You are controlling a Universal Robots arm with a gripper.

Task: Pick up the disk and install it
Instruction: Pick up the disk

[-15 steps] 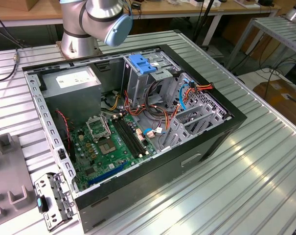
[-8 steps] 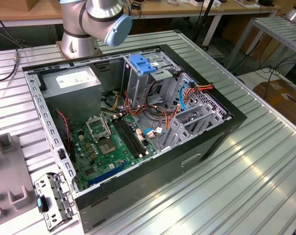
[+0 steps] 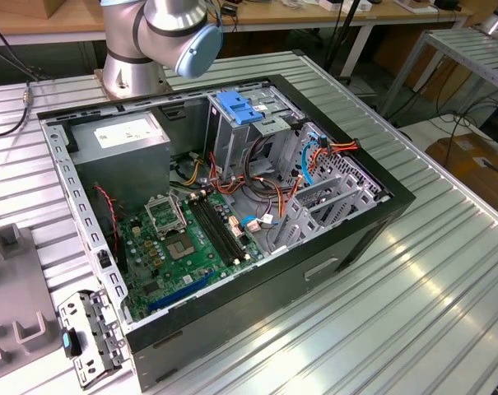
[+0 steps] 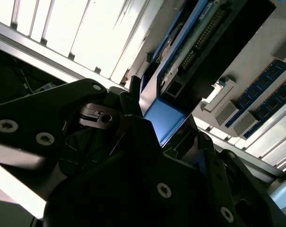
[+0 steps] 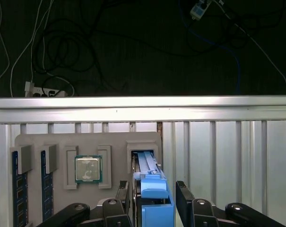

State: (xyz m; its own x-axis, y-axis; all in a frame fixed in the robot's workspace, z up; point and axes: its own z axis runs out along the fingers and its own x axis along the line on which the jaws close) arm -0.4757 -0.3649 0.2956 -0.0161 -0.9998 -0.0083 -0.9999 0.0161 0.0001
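Observation:
The disk (image 5: 151, 189) stands on edge in a slot of the grey fixture tray (image 5: 57, 142), its bright blue carrier and end tab toward the camera. My gripper (image 5: 152, 198) straddles it, with one black finger (image 5: 123, 195) beside each flat side, part open around the carrier. In the second wrist view the blue tab of the disk (image 4: 162, 116) sits between the same fingers of the gripper (image 4: 161, 120). The disk still rests in its slot.
An open computer case (image 3: 380, 222) lies on the ribbed metal table (image 3: 446, 296), with a motherboard (image 3: 183, 239), cables and a tall metal cage topped by a lighter blue latch (image 3: 240, 107). The fixture tray also holds a processor (image 5: 88, 169) and memory sticks (image 5: 19, 198).

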